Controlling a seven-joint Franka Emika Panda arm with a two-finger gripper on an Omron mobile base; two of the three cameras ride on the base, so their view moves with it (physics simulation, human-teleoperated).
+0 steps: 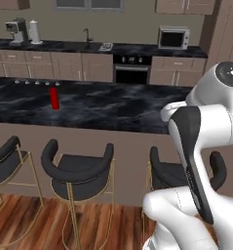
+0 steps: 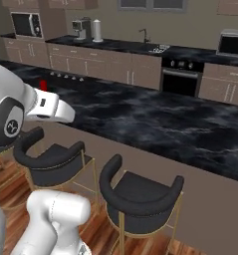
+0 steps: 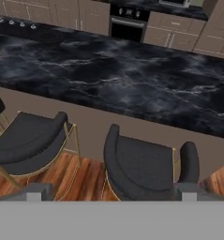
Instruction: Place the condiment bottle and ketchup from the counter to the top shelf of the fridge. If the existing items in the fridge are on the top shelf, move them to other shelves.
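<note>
Ketchup (image 1: 54, 98): upright, long axis vertical, on the black bench (image 1: 113, 110), far side of the stools (image 1: 79, 168), well apart from the arm and to its left. Gripper (image 3: 111, 192): fully open, holding nothing, aimed down over stools toward the bench. Arm folded high above the base.

- Your ketchup (image 1: 54, 98) stands whole in the left base view, but the arm covers most of it in the right base view, and the hand view's left edge cuts it to a red sliver.
- The small items in a row behind it (image 1: 37, 82) are too tiny to identify.
- The tabletop (image 1: 118, 108) runs behind the arm at the right.
</note>
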